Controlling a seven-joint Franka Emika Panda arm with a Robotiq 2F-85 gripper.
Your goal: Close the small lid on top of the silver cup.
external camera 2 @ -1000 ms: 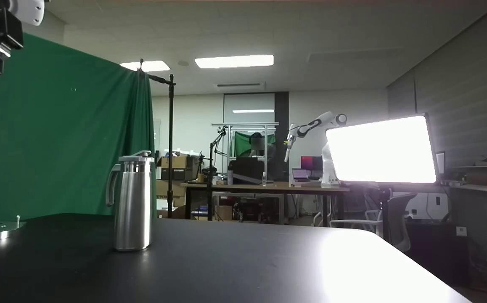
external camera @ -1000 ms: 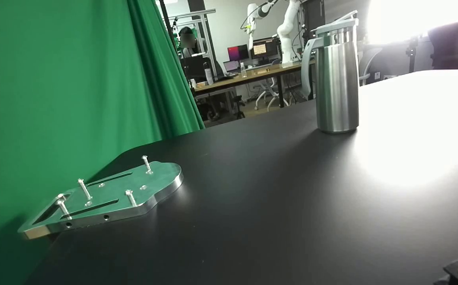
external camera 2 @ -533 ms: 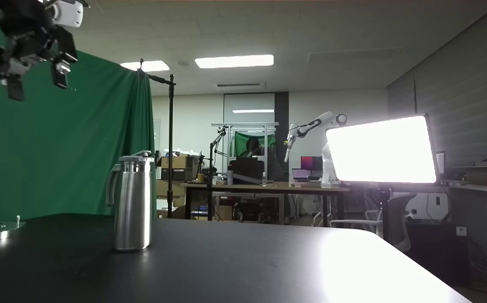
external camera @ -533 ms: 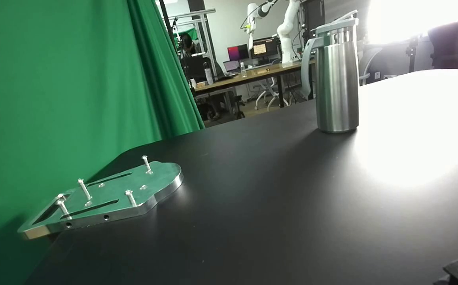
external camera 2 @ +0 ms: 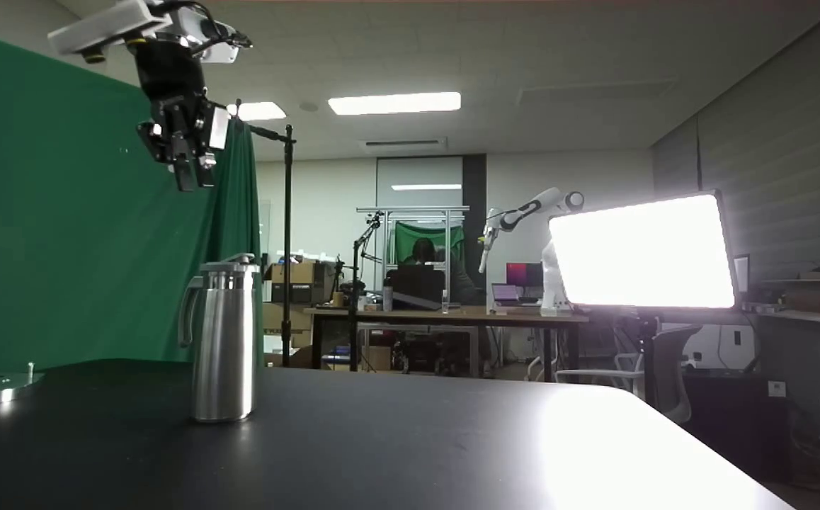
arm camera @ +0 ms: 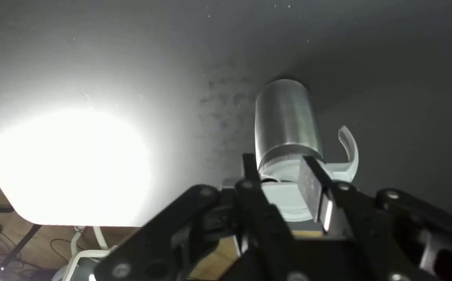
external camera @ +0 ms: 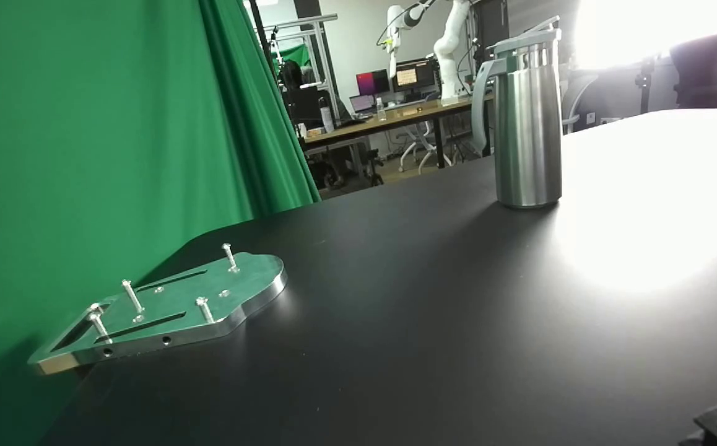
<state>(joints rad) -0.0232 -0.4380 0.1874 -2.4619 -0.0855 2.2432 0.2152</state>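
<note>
1. Gripper (external camera 2: pixel 195 182) is being held aloft in an exterior view; its jaws are being held partly apart, a gap being shown between the fingers (arm camera: pixel 310 187) in the wrist view.
2. Silver cup (arm camera: pixel 286 113) is being seen upright on the dark table (arm camera: pixel 397 97), below the jaws and apart from them.
3. Small lid (arm camera: pixel 286 197) is being framed between the fingers in the wrist view; in both exterior views it is being shown closed on the cup's top.
4. Handle (arm camera: pixel 351 150) is being sighted outside the gap, beyond one finger.
5. Flat metal plate (external camera: pixel 179 300) is being noted at the table's edge, lower than the jaws and well apart.
6. Green curtain (external camera 2: pixel 63 227) is being seen behind the jaws; bright panel lamp (external camera 2: pixel 640 251) is being logged well off to their side.
</note>
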